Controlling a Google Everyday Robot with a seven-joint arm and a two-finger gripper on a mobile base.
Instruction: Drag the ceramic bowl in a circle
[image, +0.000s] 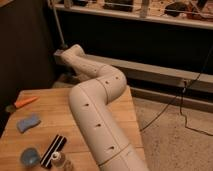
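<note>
The ceramic bowl does not show anywhere in the camera view. My white arm (97, 125) rises from the bottom edge, bends over the wooden table (47, 107), and reaches up and back to the left. Its far end (67, 54) sits past the table's back edge, in front of the dark shelf base. The gripper is out of sight beyond that far end and is shut. Whether it holds anything cannot be seen.
An orange carrot-like item (22, 102) lies at the table's left edge, with a blue sponge (27, 122) nearer. A blue-grey dish (30, 156), a black-and-white striped piece (53, 149) and a small jar (59, 159) sit at the front. Cables (175, 107) trail across the floor on the right.
</note>
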